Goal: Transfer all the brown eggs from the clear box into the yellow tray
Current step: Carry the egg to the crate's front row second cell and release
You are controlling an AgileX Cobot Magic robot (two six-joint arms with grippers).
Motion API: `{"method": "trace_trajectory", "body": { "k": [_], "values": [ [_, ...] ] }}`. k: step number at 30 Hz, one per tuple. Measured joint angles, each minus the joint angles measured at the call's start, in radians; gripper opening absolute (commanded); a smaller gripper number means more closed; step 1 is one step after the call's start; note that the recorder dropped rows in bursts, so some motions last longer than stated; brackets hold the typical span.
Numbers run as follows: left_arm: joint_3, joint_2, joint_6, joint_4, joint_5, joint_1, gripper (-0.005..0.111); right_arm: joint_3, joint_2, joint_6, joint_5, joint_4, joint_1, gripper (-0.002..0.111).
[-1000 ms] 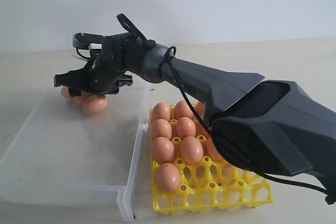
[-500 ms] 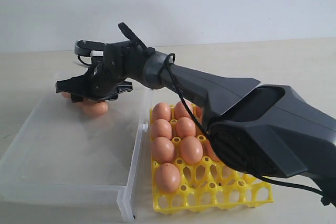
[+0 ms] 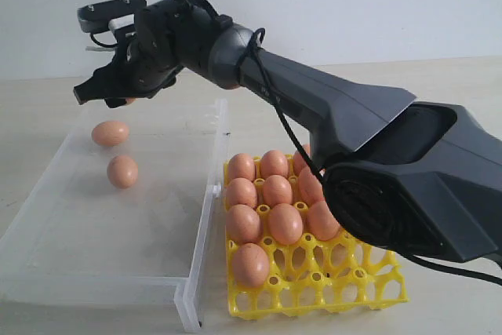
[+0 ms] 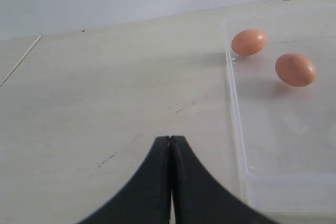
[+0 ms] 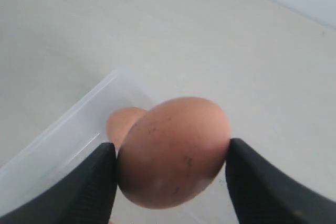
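My right gripper (image 3: 106, 92) hangs above the far left end of the clear box (image 3: 47, 217), shut on a brown egg (image 5: 173, 150) that fills the space between its black fingers (image 5: 262, 182). Two brown eggs (image 3: 110, 132) (image 3: 122, 171) lie in the clear box below it; the left wrist view shows them as well (image 4: 249, 41) (image 4: 295, 69). The yellow tray (image 3: 345, 288) stands right of the box with several brown eggs (image 3: 250, 264) in its rear and left cups. My left gripper (image 4: 170, 139) is shut and empty, over bare table beside the box.
The right arm (image 3: 376, 147) stretches across the tray from the right, hiding its far right cups. The box's near corner wall (image 3: 184, 307) stands close to the tray's left edge. The front cups of the tray (image 3: 314, 292) hold nothing.
My right gripper rose from the box floor with one egg held. The two eggs left behind now lie uncovered in the box.
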Motion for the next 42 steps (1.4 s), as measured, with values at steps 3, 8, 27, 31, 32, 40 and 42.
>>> {"method": "trace_trajectory", "body": {
  "k": [3, 8, 27, 31, 32, 40, 42],
  "values": [
    [0.000, 0.000, 0.000, 0.000, 0.000, 0.000, 0.000, 0.017, -0.040, -0.023, 0.054, -0.076, 0.023, 0.000],
    [0.000, 0.000, 0.000, 0.000, 0.000, 0.000, 0.000, 0.122, -0.127, -0.063, 0.127, -0.107, 0.042, 0.000],
    [0.000, 0.000, 0.000, 0.000, 0.000, 0.000, 0.000, 1.705, -1.035, -0.252, -0.899, 0.013, 0.045, 0.000],
    [0.000, 0.000, 0.000, 0.000, 0.000, 0.000, 0.000, 1.963, -1.156, -0.428, -1.035, 0.165, 0.045, 0.000],
    [0.000, 0.000, 0.000, 0.000, 0.000, 0.000, 0.000, 2.012, -1.178, -0.472, -1.065, 0.209, 0.045, 0.000],
    [0.000, 0.000, 0.000, 0.000, 0.000, 0.000, 0.000, 2.203, -1.249, -0.621, -1.237, 0.454, 0.045, 0.000],
    [0.000, 0.000, 0.000, 0.000, 0.000, 0.000, 0.000, 2.219, -1.251, -0.630, -1.237, 0.486, 0.045, 0.000]
  ]
}}
